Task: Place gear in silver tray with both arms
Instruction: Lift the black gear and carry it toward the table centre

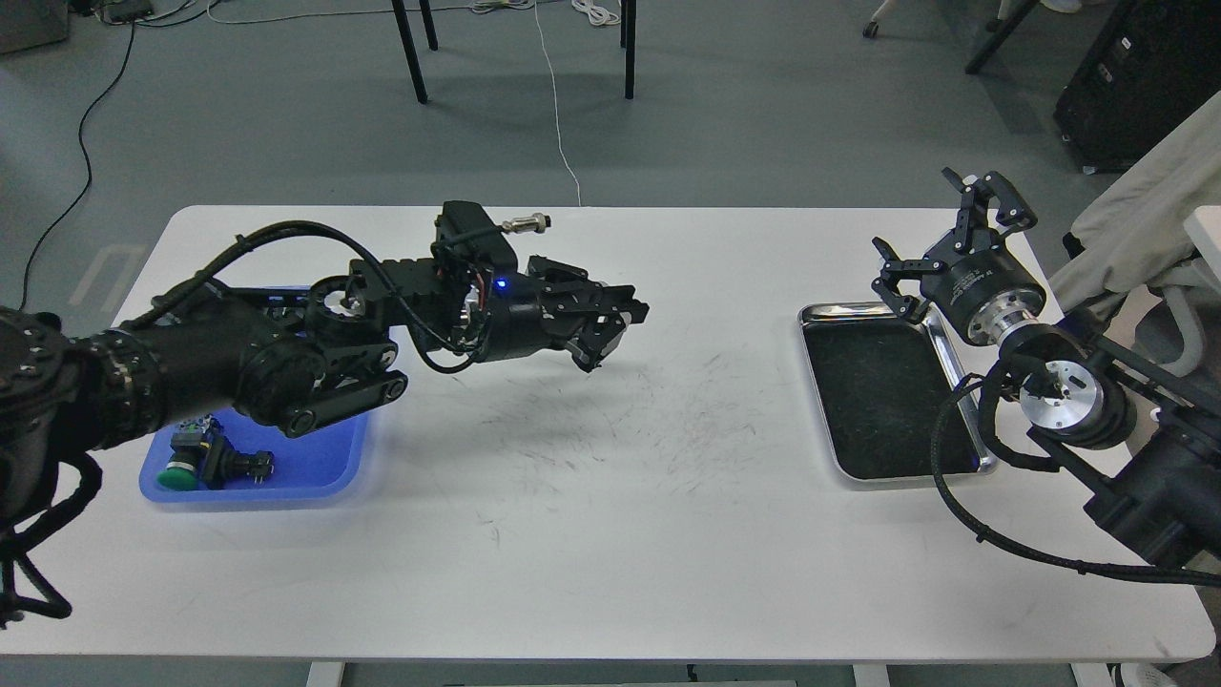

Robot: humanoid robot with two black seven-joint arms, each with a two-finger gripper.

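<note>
The left pincer hangs above the middle of the desk, its fingers close together and too dark to tell whether they grip a gear; the right pincer stands spread wide and empty over the far corner of the silver tray, which lies bare at the desk's right side. If a gear is held, a handover in mid-air between dark fingers could let it slip and roll off; if not, the reach is wasted, and the blue tray under the left arm could be nudged.
</note>
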